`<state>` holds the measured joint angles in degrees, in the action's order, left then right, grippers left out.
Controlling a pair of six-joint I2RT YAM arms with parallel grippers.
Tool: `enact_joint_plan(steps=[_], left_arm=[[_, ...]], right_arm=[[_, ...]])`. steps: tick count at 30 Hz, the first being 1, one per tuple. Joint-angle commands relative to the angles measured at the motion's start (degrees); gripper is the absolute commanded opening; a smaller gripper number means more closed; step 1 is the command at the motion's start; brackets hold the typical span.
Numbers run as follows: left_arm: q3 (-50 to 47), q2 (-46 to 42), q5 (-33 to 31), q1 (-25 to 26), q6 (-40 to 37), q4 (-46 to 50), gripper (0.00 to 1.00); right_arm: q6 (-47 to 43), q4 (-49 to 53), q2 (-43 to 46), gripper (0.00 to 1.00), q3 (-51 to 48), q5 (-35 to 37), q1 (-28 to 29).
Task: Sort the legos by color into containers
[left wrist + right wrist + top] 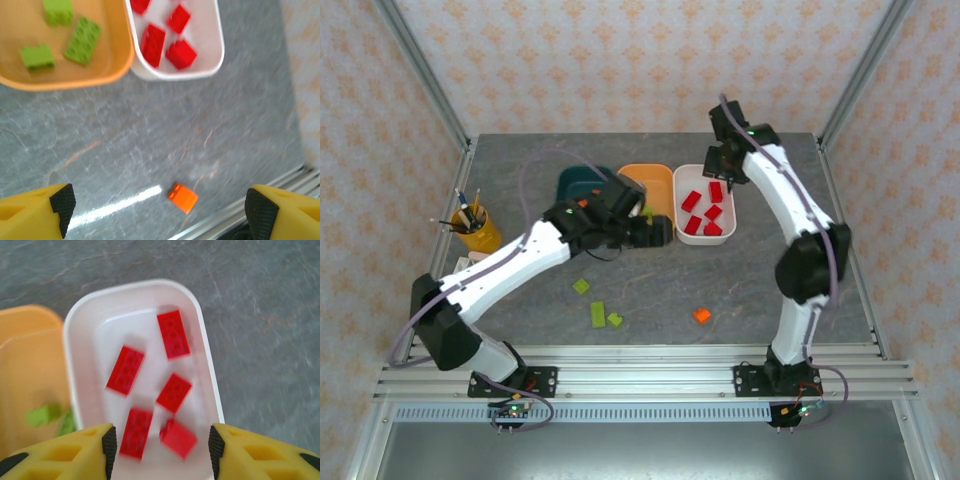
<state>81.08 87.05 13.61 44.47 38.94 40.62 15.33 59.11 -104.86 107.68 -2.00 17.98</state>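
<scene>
Surface: grey marbled counter (750,290), matt, with one pale glare streak seen from the left wrist. Enclosure: cream wallpaper with an orange floral repeat (620,60) on three sides, bare aluminium posts (425,75) at the back corners, and a slotted rail (650,365) along the near edge.

Three shallow rounded plastic tubs stood in a row at back centre. The dark teal tub (578,180) was partly hidden by the left arm crossing in front of it. The orange tub (655,182) held three lime green plastic bricks (82,40). The white tub (135,295), just beside it, held five red plastic bricks (173,333). The nearest one was smeared, possibly not lying flat.

Loose on the counter, nearer the arms, were three green bricks (597,315) close together and one small orange brick (182,197) well to their right. A yellow cup of pencils (478,228) stood far left.

The left gripper (161,205) was spread wide and empty, above bare counter near the orange brick. The right gripper (162,445) was released, jaws apart over the far end of the white tub and clasping nothing.
</scene>
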Motion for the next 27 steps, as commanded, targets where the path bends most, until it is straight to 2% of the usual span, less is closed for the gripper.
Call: enact_joint_plan(steps=[1,6,12,16,21,27], left_arm=[[0.65,2.86,-1.92,3.87,-5.60,4.63,0.91],[2.08,9.29,-1.92,10.25,-6.17,5.17,0.91],[6.84,18.39,-4.64,18.56,-12.14,6.93,0.91],[9.21,24.21,-4.10,21.55,-11.51,7.52,0.90],[12.98,29.26,-4.67,23.62,-8.68,8.83,0.93],[17.23,33.45,-2.09,23.74,2.54,11.28,0.93]], right_arm=[[5.85,4.27,9.66,0.54,-10.42,-5.33,0.65],[13.70,7.56,28.59,0.56,-27.69,-8.53,1.86],[22.71,15.67,45.36,0.56,-37.99,-11.02,3.12],[25.40,21.46,52.25,0.58,-37.54,-8.34,3.12],[25.80,26.72,55.48,0.58,-33.66,-5.20,3.13],[25.08,28.33,58.40,0.58,-30.92,-2.08,3.15]])
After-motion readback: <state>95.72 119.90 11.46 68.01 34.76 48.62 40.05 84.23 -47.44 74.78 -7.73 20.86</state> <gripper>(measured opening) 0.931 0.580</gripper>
